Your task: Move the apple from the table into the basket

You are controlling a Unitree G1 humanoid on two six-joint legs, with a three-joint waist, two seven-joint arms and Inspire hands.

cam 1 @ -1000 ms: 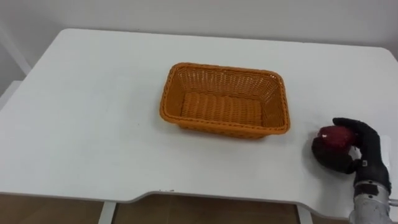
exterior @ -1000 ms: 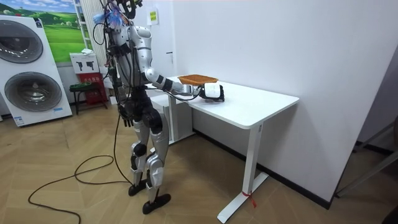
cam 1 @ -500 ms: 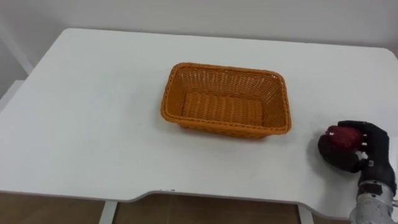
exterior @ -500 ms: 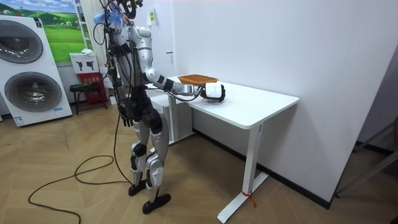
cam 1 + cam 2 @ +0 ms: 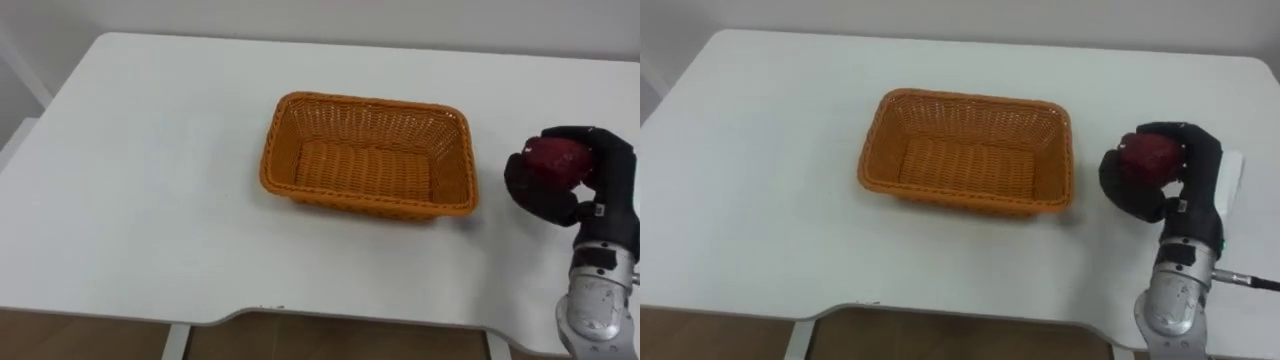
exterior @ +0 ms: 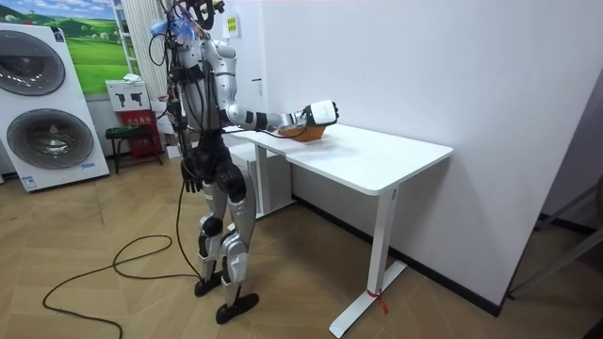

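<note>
A dark red apple (image 5: 552,160) (image 5: 1146,157) is held off the white table (image 5: 140,200) by my right hand (image 5: 580,175) (image 5: 1175,175), whose black fingers curl round it. The hand hangs just to the right of the orange wicker basket (image 5: 368,155) (image 5: 970,150), level with its right end and a little apart from the rim. The basket stands empty in the middle of the table. In the room view I stand at the table's near end with my right arm (image 6: 268,120) stretched out over it, the hand raised beside the basket (image 6: 306,132).
The table's front edge (image 5: 300,318) runs along the bottom, with a notch near its middle. A washing machine (image 6: 47,104) and a small stool (image 6: 127,137) stand behind me at the room view's left. A white wall backs the table.
My right hand has lifted the apple off the table and carried it up and towards the basket's right end. In the room view the arm has risen.
</note>
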